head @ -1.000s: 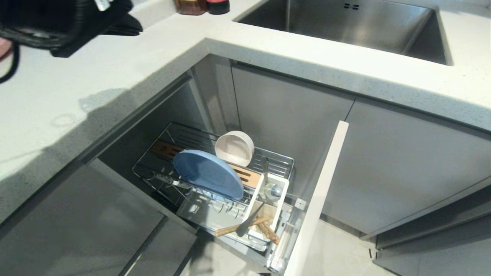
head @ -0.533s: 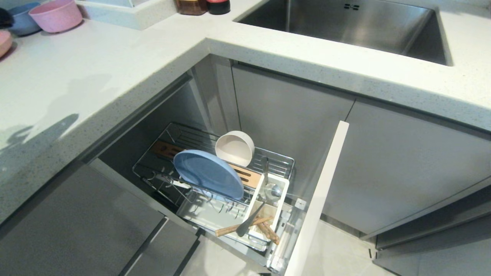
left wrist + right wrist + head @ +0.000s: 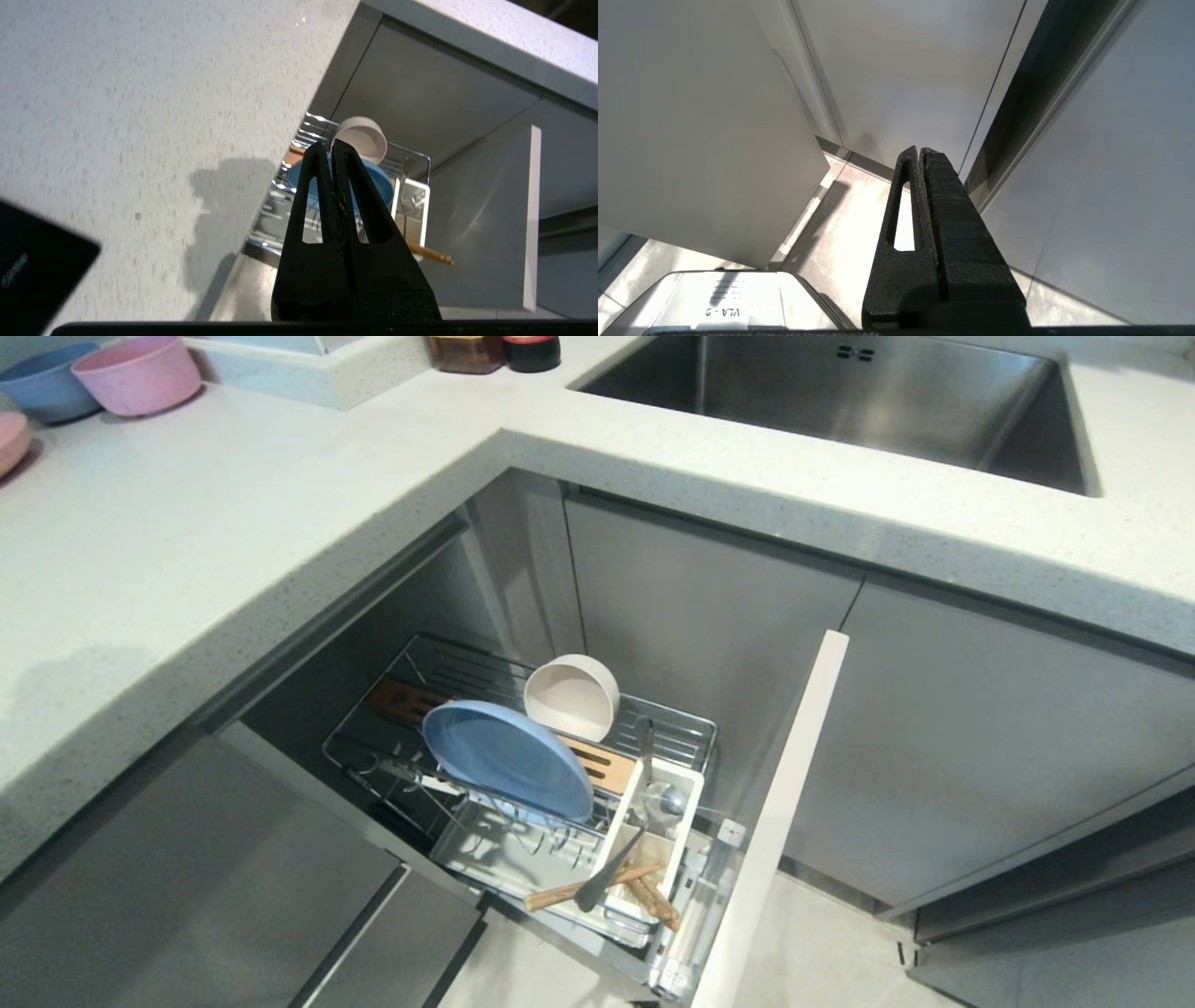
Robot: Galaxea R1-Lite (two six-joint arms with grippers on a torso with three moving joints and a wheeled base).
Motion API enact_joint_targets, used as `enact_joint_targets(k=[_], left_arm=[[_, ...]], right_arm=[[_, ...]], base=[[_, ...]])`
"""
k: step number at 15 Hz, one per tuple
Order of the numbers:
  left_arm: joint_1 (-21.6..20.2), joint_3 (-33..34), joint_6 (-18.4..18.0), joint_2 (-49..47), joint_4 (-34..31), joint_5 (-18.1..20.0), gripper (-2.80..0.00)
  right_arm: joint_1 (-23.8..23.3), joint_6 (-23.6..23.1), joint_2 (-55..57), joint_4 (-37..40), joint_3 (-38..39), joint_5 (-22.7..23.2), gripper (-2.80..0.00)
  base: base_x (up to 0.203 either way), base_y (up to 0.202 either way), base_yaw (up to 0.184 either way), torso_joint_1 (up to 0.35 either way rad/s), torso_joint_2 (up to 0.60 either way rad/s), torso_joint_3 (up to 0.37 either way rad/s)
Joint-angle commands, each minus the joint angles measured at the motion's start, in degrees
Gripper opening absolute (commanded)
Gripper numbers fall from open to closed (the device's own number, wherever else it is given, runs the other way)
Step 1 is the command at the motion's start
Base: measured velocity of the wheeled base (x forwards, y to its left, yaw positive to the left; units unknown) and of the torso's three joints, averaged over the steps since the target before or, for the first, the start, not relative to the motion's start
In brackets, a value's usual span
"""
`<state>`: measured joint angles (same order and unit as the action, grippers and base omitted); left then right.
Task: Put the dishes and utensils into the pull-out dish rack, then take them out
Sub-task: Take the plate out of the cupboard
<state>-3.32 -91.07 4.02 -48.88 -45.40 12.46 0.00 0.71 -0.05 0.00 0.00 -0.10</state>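
1. Nearest the head camera: pull-out dish rack (image 3: 523, 784) drawn out below the counter, its pale front panel (image 3: 775, 812) standing edge-on at the near end.
2. White caddy (image 3: 653, 840) sits just behind that panel. Chopsticks (image 3: 597, 885) lie slanted across its near edge, tips sticking out past the rim; they look too long to drop inside. Spoon (image 3: 644, 784) rests in the caddy, bowl end up, handle running away toward the far wires.
3. Next back: blue plate (image 3: 509, 761) on edge, leaning among the wire tines, which hold it tilted. It hides part of the slotted wooden strip (image 3: 411, 698).
4. Behind the plate: cream bowl (image 3: 571, 697) tipped on its side, mouth toward the camera, propped against the far wires and just beside the plate.
5. Judgement: 4 items racked, so loading looks finished; unloading is not yet begun.
6. Left gripper (image 3: 330, 144): out of the head view, seen from its wrist camera above the counter (image 3: 140, 116) edge, fingers pressed together on nothing, pointing down toward the rack.
7. Right gripper (image 3: 920, 150): parked low beside cabinet doors, fingers closed, empty.
8. Far left on the counter: 2 pink bowls (image 3: 138, 373), 1 blue bowl (image 3: 42, 385). Far right: sink (image 3: 840, 392).
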Motion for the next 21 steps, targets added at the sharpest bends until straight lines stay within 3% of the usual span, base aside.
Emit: enact_joint_targets(k=[1, 4, 8, 13, 16, 21], left_arm=[[-0.66, 4.08, 0.01, 7.65, -0.04, 0.06, -2.80], [-0.82, 16.86, 0.02, 16.09, 4.01, -0.87, -2.80], [0.09, 37.06, 0.02, 27.55, 15.76, -6.42, -2.80], [3.08, 55.64, -0.04, 41.49, 28.00, -9.90, -2.80], [3.37, 64.38, -0.32, 47.87, 33.78, -9.99, -2.80], [3.41, 73.75, 0.83, 48.79, 36.94, -11.40, -2.80]], right_arm=[[0.00, 0.00, 0.05, 0.00, 0.07, 0.01, -2.80], [0.00, 0.00, 0.05, 0.00, 0.09, 0.02, -2.80], [0.00, 0.00, 0.05, 0.00, 0.03, 0.01, -2.80], [0.00, 0.00, 0.05, 0.00, 0.06, 0.01, -2.80], [0.00, 0.00, 0.05, 0.00, 0.07, 0.01, -2.80], [0.00, 0.00, 0.05, 0.00, 0.06, 0.01, -2.80]], base=[[0.000, 0.000, 0.000, 0.000, 0.00, 0.000], [0.000, 0.000, 0.000, 0.000, 0.00, 0.000], [0.000, 0.000, 0.000, 0.000, 0.00, 0.000], [0.000, 0.000, 0.000, 0.000, 0.00, 0.000], [0.000, 0.000, 0.000, 0.000, 0.00, 0.000], [0.000, 0.000, 0.000, 0.000, 0.00, 0.000]])
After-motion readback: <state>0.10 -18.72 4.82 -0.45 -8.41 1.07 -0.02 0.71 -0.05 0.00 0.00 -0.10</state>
